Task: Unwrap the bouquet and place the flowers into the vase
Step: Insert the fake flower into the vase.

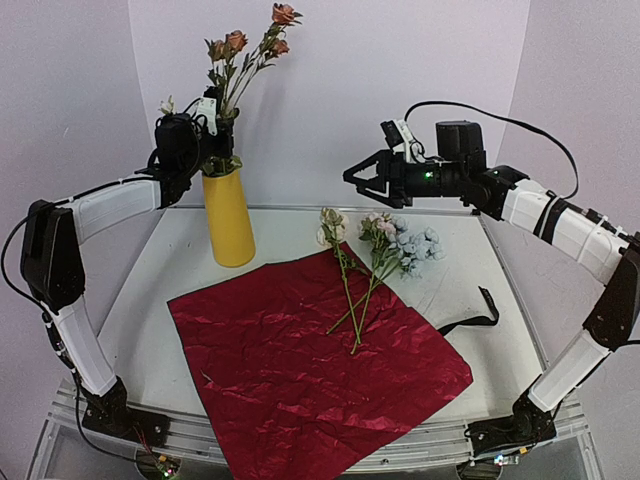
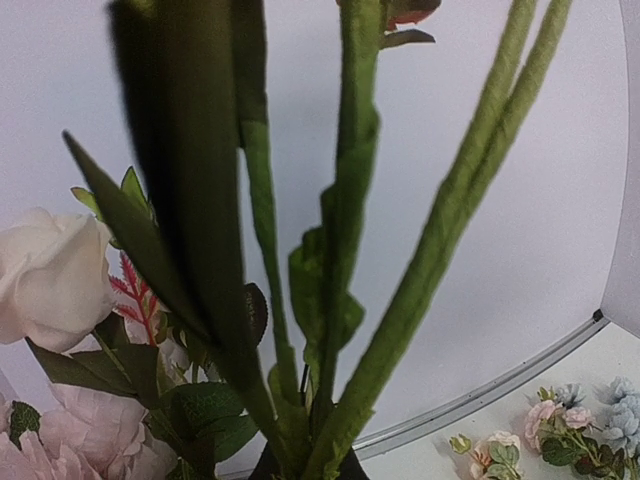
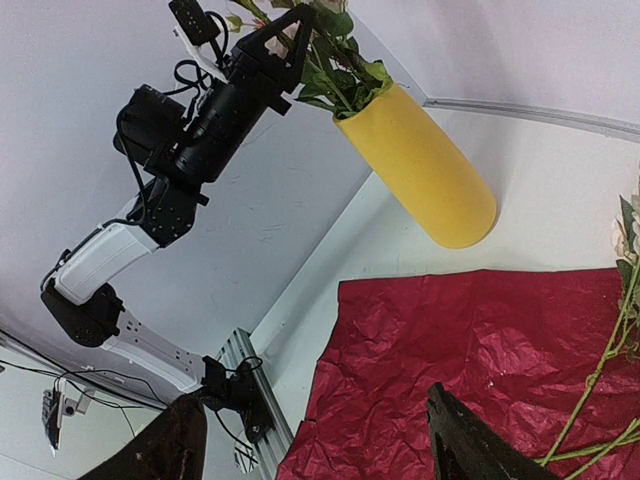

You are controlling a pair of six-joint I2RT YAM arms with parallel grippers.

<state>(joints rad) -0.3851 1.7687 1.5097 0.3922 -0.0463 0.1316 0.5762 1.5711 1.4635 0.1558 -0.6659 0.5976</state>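
**Status: wrapper laid flat, some flowers in the vase, some on the table**

The wrapping paper [image 1: 310,360] lies unfolded and crinkled across the middle of the table [image 1: 150,290]. Its near corner hangs past the table's near edge, and the tip is lost at the bottom border of the top view.

The loose flowers [image 1: 365,270] lie at the paper's far right corner. Their stems rest on the red sheet and their blooms on bare table toward the far edge. The stems overlap, so they cannot be counted. The black ribbon [image 1: 480,315] lies off the paper, near the table's right edge.

The vase [image 1: 229,220] stands upright near the far left corner of the table, close to the paper. The upright flowers [image 1: 245,55] rise from its mouth.

The left gripper [image 1: 213,128] sits just above that mouth, jaws pressed together on the stems of the upright flowers. Leaves mask the pinch point. The left wrist view gives blurred stems and leaves at close range.

The right gripper [image 1: 356,180] hangs above the far right part of the table, jaws spread, holding nothing. Its wrist view cuts off all but the ends of the fingers [image 3: 465,440].
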